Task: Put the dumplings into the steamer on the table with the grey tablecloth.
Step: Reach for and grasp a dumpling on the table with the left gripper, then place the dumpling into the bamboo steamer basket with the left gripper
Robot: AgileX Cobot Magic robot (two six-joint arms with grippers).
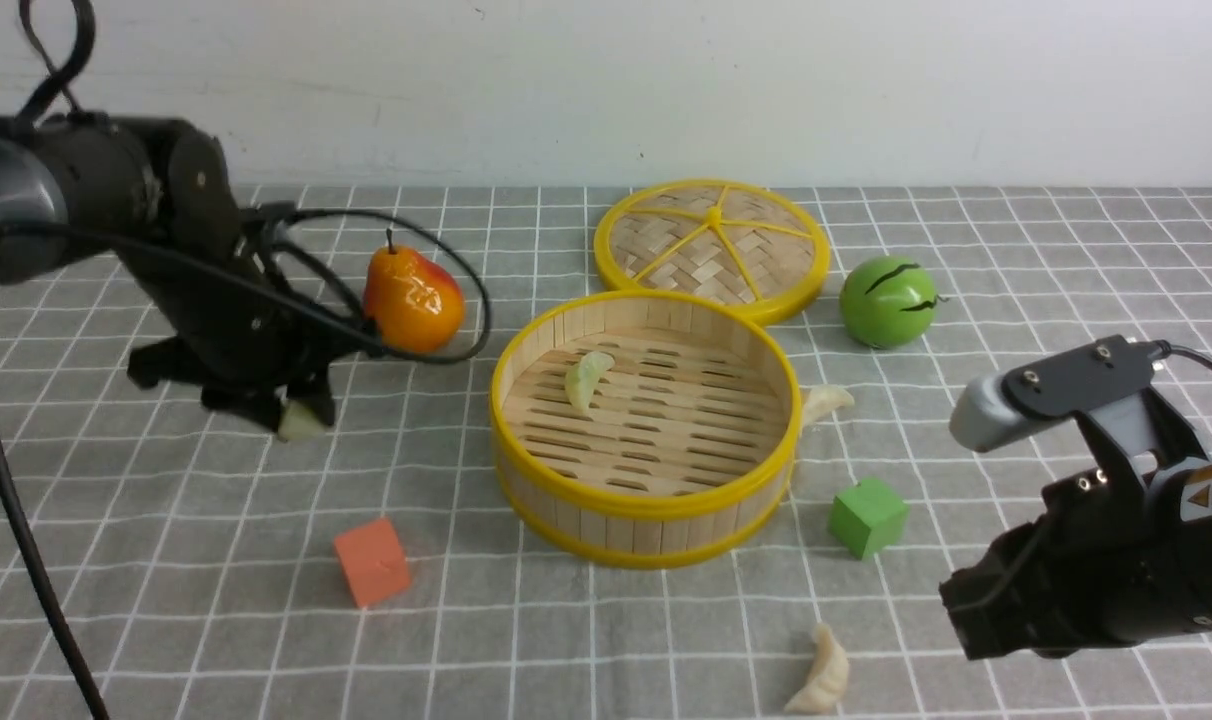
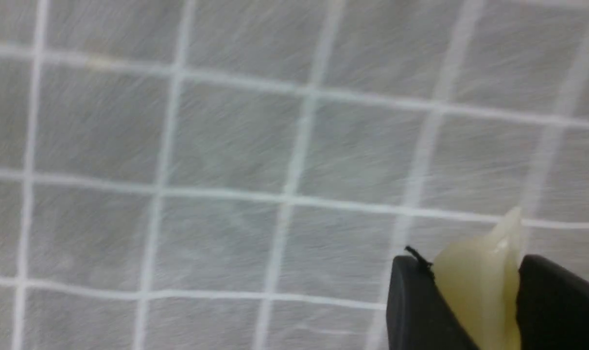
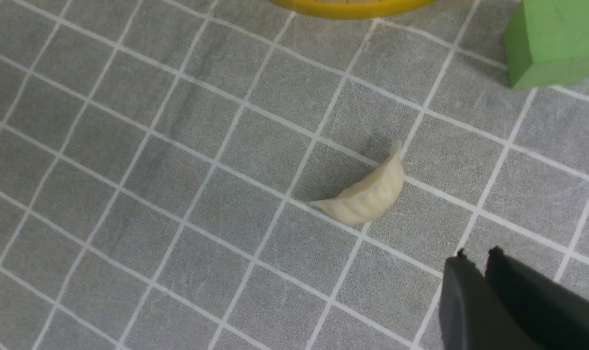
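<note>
The steamer (image 1: 646,505) stands mid-table on the grey tablecloth (image 1: 166,560). One pale green dumpling (image 1: 587,379) lies inside it at the back left. My left gripper (image 1: 301,420) is shut on another pale green dumpling (image 2: 479,287) and holds it just above the cloth, left of the steamer. A cream dumpling (image 1: 826,402) lies against the steamer's right outer wall. Another cream dumpling (image 1: 821,675) lies on the cloth in front, also in the right wrist view (image 3: 367,197). My right gripper (image 3: 474,257) is shut and empty, near that dumpling.
The flat woven lid (image 1: 711,245) lies behind the steamer. A toy pear (image 1: 411,300) sits beside my left arm, a green ball (image 1: 888,301) at the back right. An orange cube (image 1: 371,561) and a green cube (image 1: 867,515) flank the steamer's front.
</note>
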